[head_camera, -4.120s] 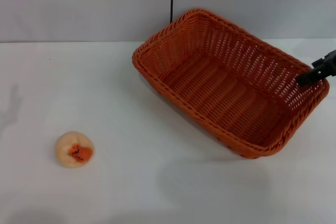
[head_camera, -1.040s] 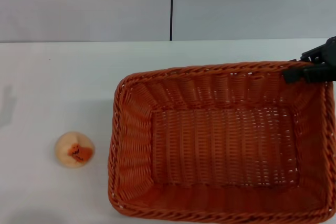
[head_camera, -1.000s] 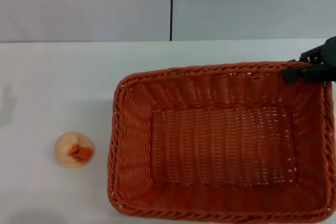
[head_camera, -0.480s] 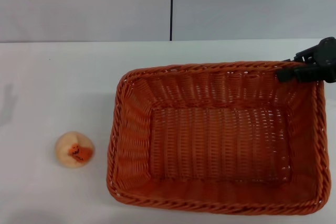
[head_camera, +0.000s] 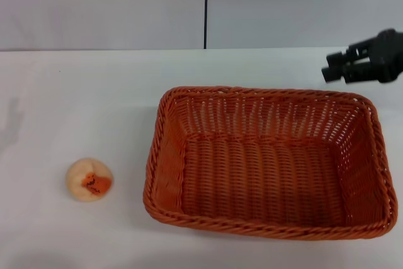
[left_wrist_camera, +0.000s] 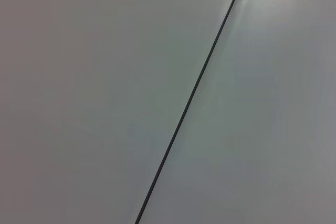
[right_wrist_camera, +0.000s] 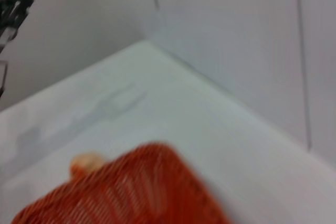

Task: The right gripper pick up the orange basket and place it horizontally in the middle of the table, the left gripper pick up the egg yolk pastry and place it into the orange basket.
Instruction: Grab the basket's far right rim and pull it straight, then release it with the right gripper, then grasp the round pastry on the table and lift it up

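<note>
The orange basket [head_camera: 267, 162] sits flat on the white bench [head_camera: 94, 92], long side across, right of centre. The egg yolk pastry [head_camera: 89, 179] lies apart to its left, red patch up. Beyond the basket's far right corner hangs the right gripper [head_camera: 335, 67], fingers parted, holding nothing.

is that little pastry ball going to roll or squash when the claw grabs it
The egg yolk pastry looks round with little flat contact on the table, so a nudge would probably roll it. Its pale, crumbly-looking surface suggests it may dent under a firm squeeze. It seems light for its size.
</note>
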Tool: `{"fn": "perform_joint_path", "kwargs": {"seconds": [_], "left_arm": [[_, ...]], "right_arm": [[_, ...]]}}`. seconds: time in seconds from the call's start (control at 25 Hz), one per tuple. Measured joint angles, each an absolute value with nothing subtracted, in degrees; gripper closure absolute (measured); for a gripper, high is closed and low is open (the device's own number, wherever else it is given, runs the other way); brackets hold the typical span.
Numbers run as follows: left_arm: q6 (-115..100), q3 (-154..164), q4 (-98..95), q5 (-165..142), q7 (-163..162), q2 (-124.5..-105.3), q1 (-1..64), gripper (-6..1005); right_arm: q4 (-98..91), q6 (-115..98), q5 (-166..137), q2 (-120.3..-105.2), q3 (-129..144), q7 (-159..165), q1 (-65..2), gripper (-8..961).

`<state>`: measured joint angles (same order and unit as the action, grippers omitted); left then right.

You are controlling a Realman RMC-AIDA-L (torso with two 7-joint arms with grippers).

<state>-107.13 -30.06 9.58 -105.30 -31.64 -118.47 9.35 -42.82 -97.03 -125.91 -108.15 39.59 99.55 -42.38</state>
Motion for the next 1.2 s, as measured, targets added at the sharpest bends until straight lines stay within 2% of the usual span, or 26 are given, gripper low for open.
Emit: {"fn": "perform_joint_path", "kwargs": {"seconds": [0.2, 0.32, 0.44, 0.6, 0.72, 0.96, 1.2], "left_arm": [[-107.34, -29.70, 9.15, -105.58, -31.64, -118.32, 9.49, 201], [-107.49, -29.25, 8.39, -105.69, -31.70, -118.22, 9.48, 204], [-107.51, -27.82, 5.89, -105.76, -33.13, -118.11, 9.58, 206], [-107.49, -21.94, -0.99, -105.79, -36.75, -117.93, 10.41, 210], [-106.51, -13.87, -8.86, -105.86, -40.15, -117.78, 11.23, 213], [-105.21, -6.59, -14.90, -105.86, -42.62, -117.70, 10.66, 218], [-104.47, 6.69, -19.79, -105.85, -43.20, -117.56, 5.96, 223]], "right_arm": [[-43.13, -93.80, -118.97, -109.46, 35.84, 95.10, -39.64, 575], [-43.28, -90.62, -110.53, -111.39, 30.54, 90.71, -35.51, 575], [-40.88, -88.23, -96.93, -114.29, 24.59, 84.97, -29.98, 575], [-33.41, -88.03, -75.42, -116.95, 22.43, 73.88, -22.72, 575], [-27.03, -87.93, -65.35, -117.38, 22.39, 66.24, -20.13, 575], [-20.13, -87.64, -58.08, -117.27, 22.26, 60.36, -17.64, 575], [-19.40, -86.15, -57.57, -117.28, 19.10, 60.61, -16.75, 575]]}}
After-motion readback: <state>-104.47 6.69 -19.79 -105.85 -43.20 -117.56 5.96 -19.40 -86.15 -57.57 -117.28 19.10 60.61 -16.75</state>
